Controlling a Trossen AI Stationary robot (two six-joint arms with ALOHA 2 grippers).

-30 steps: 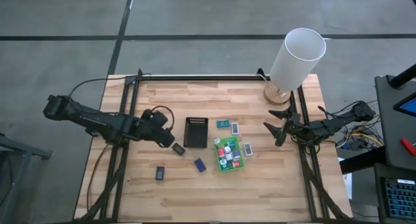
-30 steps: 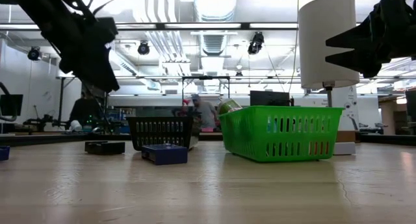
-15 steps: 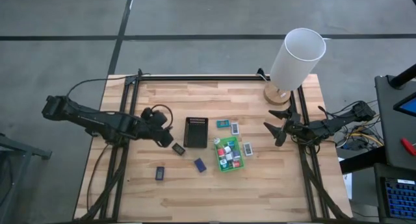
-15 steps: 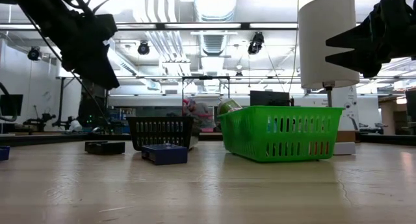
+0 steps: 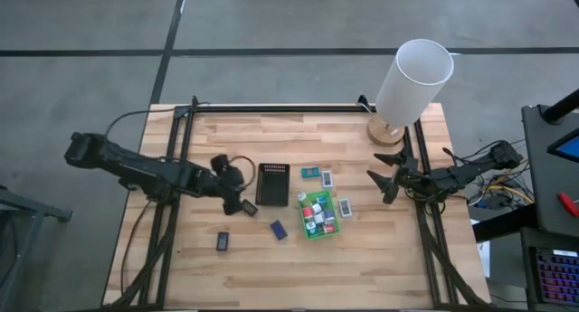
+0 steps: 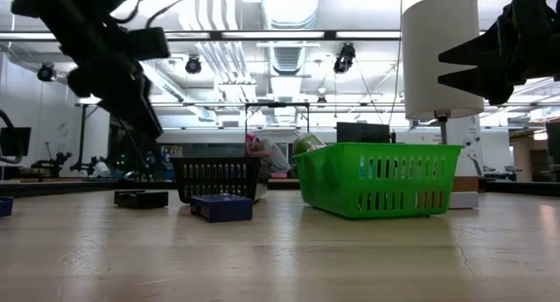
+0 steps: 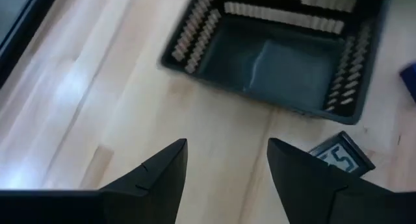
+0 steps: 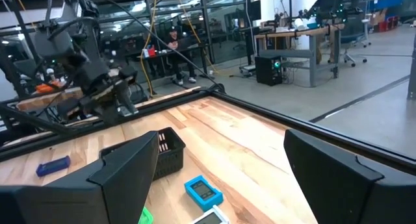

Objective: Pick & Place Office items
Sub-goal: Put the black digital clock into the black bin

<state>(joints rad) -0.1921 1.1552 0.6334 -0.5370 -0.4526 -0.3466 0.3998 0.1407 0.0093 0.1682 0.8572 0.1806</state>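
Your left gripper [image 5: 237,203] hangs above the table with its fingers spread and nothing between them, just left of the black ribbed tray [image 5: 271,184]. In the left wrist view the two dark fingers [image 7: 166,172] frame bare wood, the empty black tray sits ahead of them, and a small dark packet with a pale face [image 7: 340,158] lies just beside one fingertip, outside the gap and not touched. From above, that packet [image 5: 248,207] lies right at the gripper's tip, between it and the tray's near corner.

Your other loose office items are farther off: a dark packet [image 5: 222,241] lies toward the front of the table, well clear of the gripper, and a dark blue block [image 5: 279,229] sits in front of the black tray. A teal packet [image 5: 309,173] and two white packets [image 5: 327,178] [image 5: 345,207] lie around the green tray [image 5: 305,223], which already holds a pile of white, red and teal pieces.

Your right gripper [image 5: 384,176] waits at the table's right edge near the lamp [image 5: 412,80], jaws wide apart and holding nothing.
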